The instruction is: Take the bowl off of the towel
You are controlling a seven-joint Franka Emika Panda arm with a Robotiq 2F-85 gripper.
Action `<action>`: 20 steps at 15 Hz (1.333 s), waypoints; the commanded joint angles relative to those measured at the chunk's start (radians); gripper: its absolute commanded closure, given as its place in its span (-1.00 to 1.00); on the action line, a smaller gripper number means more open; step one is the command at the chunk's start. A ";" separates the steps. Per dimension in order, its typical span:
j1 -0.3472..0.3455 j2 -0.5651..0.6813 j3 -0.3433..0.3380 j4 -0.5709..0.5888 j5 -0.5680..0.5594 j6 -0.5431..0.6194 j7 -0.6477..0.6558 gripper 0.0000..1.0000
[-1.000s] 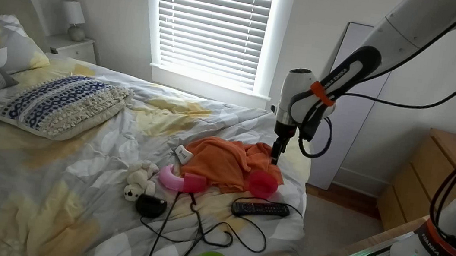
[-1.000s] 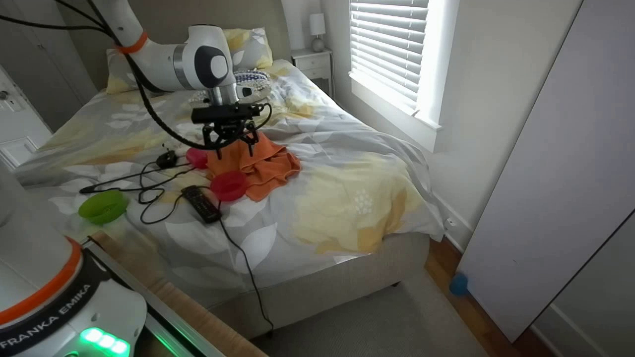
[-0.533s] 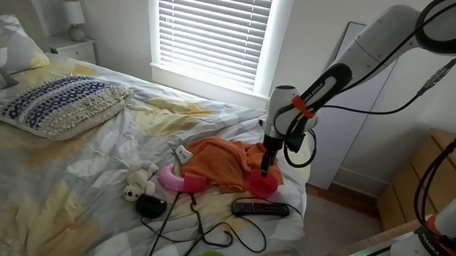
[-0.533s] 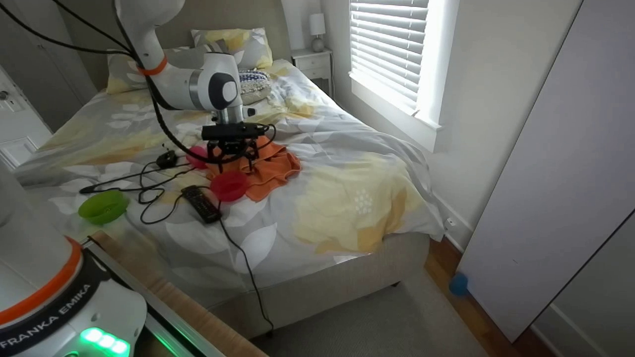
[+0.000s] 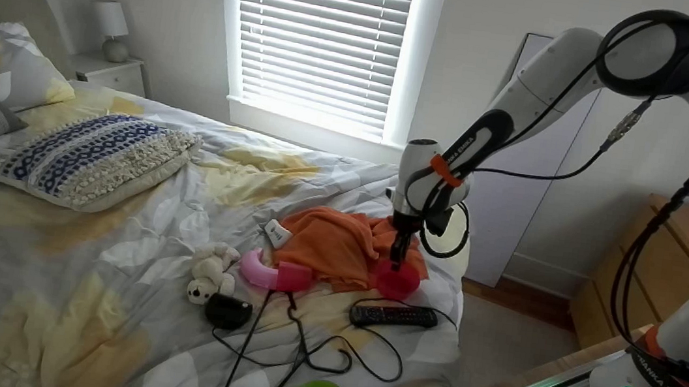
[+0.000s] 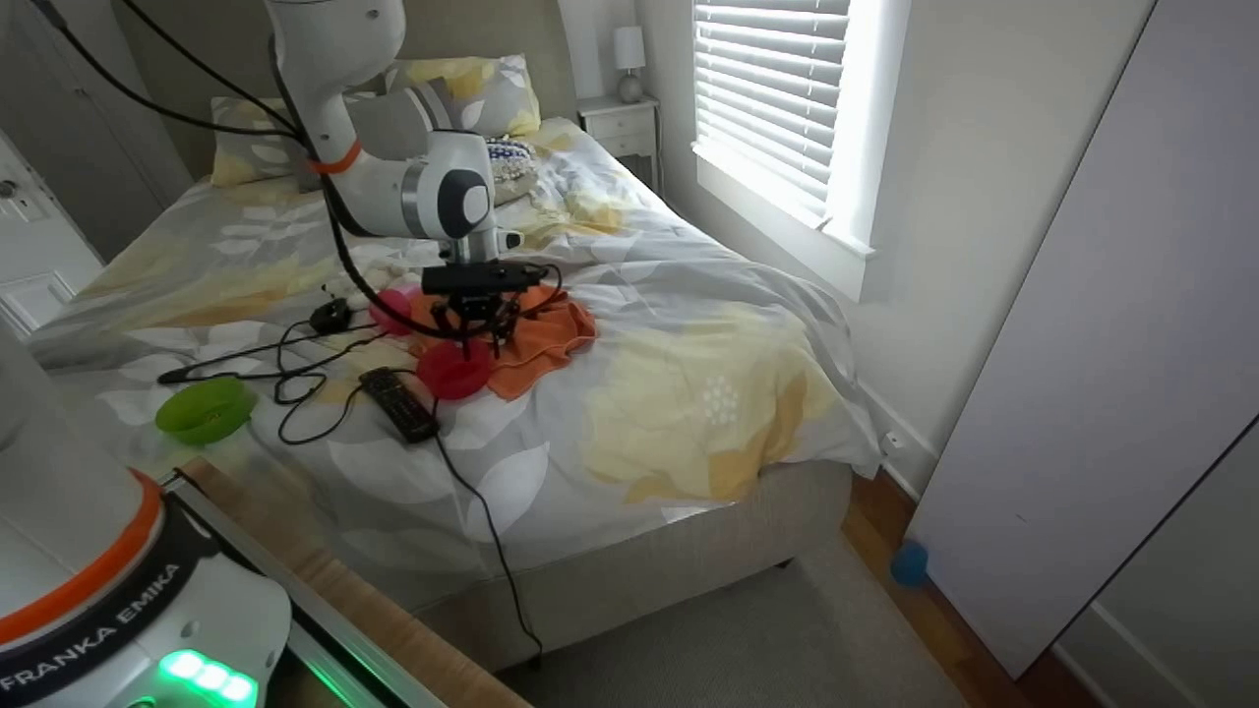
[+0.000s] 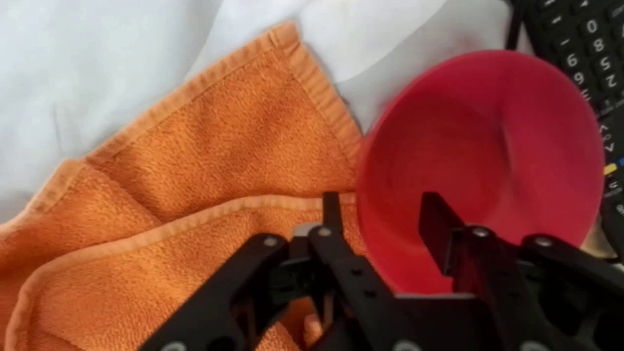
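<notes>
A translucent red bowl rests at the edge of the crumpled orange towel, partly over the bed cover; both also show in the wrist view, the bowl at right and the towel at left. My gripper points down at the bowl's towel-side rim. In the wrist view the gripper is part-way open, with that rim running through the gap. One finger is over the towel outside the bowl, while the other is over the bowl's inside. Neither visibly presses on the wall.
A black remote lies close beside the bowl, with black cables looping near it. A pink curved piece, a white plush toy and a black device lie farther along. A green bowl stands nearer the robot base.
My arm has come down, bringing the gripper from above the towel to the bowl's rim. The fingers have drawn closer together. Bowl and towel look unmoved.
</notes>
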 commanded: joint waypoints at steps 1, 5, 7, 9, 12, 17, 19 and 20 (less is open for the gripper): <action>-0.007 0.021 0.006 0.031 -0.008 -0.025 -0.010 0.59; -0.009 -0.007 0.015 0.031 0.003 -0.072 -0.002 1.00; -0.026 -0.034 0.036 0.035 0.025 -0.129 -0.016 1.00; -0.047 -0.067 0.058 0.046 0.058 -0.196 -0.027 0.98; -0.073 -0.128 0.080 0.087 0.127 -0.316 -0.032 0.98; -0.084 -0.145 0.073 0.246 0.268 -0.418 -0.005 0.98; -0.091 -0.118 0.063 0.321 0.329 -0.412 0.024 0.98; -0.091 -0.106 0.055 0.347 0.354 -0.402 0.044 0.98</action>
